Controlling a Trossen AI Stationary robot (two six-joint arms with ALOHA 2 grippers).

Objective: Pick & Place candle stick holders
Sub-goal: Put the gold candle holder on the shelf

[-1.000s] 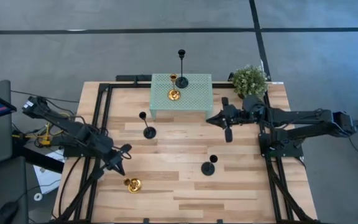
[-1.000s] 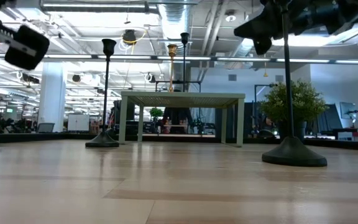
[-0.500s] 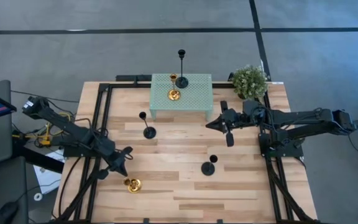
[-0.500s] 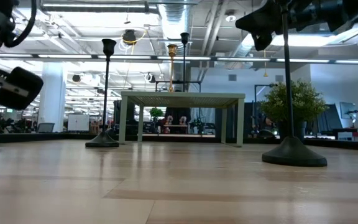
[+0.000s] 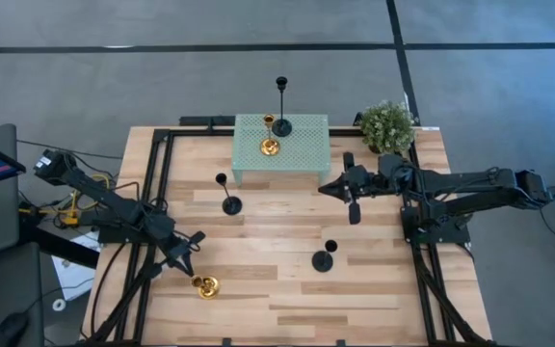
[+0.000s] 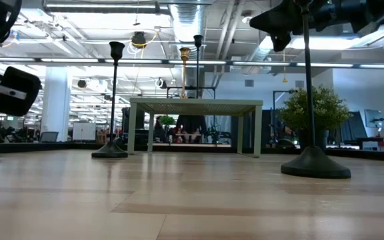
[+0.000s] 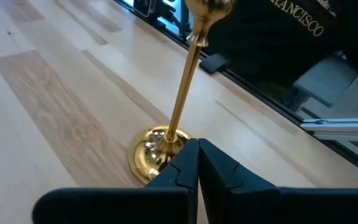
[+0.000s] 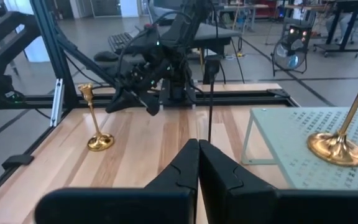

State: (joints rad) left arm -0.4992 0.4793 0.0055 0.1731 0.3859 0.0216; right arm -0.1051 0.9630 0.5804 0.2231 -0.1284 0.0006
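Hovering low at the table's front-left corner, the left gripper keeps its fingers pressed together just behind the upright gold candle stick holder, not touching it, right gripper likewise closed

The left gripper hangs low over the table's near-left part, fingers pressed together. The right gripper hovers mid-table, arm stretched inward, fingers likewise closed.

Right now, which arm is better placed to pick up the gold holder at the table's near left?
Left. The left gripper hangs just beside the gold holder, fingers shut, with the stem straight ahead in its wrist view. The right gripper sits far across the table.
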